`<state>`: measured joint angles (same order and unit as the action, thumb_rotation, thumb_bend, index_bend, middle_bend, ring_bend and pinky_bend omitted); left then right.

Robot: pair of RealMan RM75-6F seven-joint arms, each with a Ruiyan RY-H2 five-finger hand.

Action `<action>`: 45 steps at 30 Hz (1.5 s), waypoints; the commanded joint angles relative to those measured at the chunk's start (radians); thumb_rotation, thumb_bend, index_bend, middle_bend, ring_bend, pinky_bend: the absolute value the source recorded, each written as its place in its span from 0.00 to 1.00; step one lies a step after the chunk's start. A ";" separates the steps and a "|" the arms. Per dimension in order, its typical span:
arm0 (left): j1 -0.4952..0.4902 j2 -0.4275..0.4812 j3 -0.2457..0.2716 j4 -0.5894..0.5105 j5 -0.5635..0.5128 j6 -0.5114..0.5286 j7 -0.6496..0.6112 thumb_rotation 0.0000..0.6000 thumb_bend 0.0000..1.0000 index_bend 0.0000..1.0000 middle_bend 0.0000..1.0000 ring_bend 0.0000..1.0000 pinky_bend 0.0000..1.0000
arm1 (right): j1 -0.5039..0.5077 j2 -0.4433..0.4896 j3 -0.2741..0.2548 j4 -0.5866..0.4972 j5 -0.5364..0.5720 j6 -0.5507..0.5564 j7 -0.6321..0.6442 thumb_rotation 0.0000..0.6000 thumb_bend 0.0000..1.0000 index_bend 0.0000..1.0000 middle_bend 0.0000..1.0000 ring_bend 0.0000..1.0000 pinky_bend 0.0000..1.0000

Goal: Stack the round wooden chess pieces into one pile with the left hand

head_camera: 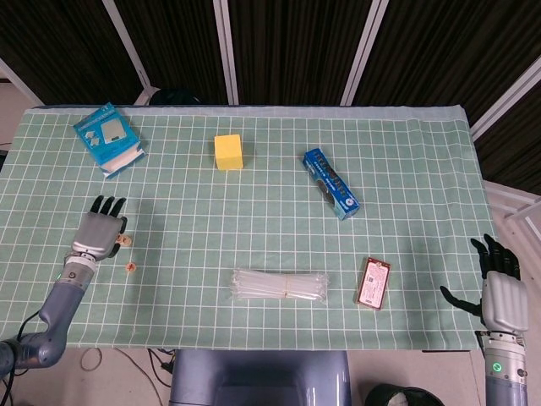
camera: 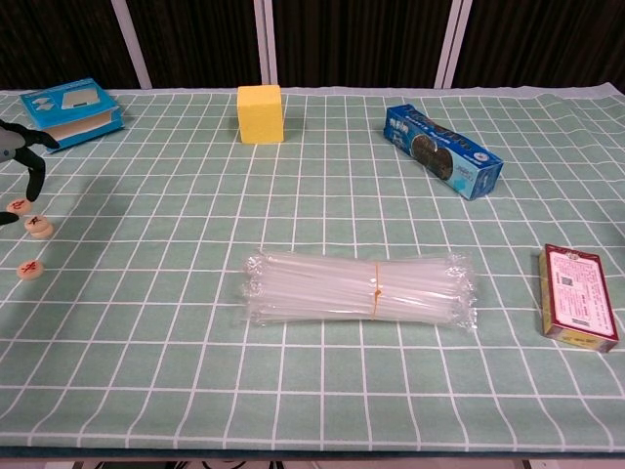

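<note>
Three pieces (camera: 33,228) sit at the table's left edge, one apart on the near side. Our left hand (head_camera: 97,232) hovers just left of them, pinching one (it seems); the right hand (head_camera: 502,293) hangs open, far right.

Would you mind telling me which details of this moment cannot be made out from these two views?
- Left hand: in the chest view the left edge cuts off all but some fingers; whether they pinch a chess piece is unclear.
- Chess pieces: the head view shows only tiny specks; the hand covers the rest.
- Markings on the pieces: too small to read in the chest view.
- Right hand: outside the chest view.
</note>
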<state>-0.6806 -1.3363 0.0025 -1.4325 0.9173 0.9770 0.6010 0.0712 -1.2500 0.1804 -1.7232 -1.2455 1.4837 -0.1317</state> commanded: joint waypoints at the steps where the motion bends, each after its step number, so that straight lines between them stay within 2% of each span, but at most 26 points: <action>1: 0.002 -0.017 -0.002 0.019 -0.001 -0.007 0.004 1.00 0.31 0.51 0.05 0.00 0.00 | 0.000 0.000 0.000 0.001 -0.001 0.000 0.000 1.00 0.27 0.12 0.05 0.00 0.00; 45: 0.005 -0.062 -0.025 0.058 -0.019 -0.014 0.071 1.00 0.31 0.45 0.05 0.00 0.00 | 0.000 0.001 0.003 -0.007 0.016 -0.001 -0.011 1.00 0.27 0.12 0.05 0.00 0.00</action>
<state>-0.6757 -1.3978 -0.0229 -1.3743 0.8980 0.9627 0.6711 0.0713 -1.2488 0.1836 -1.7300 -1.2296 1.4827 -0.1427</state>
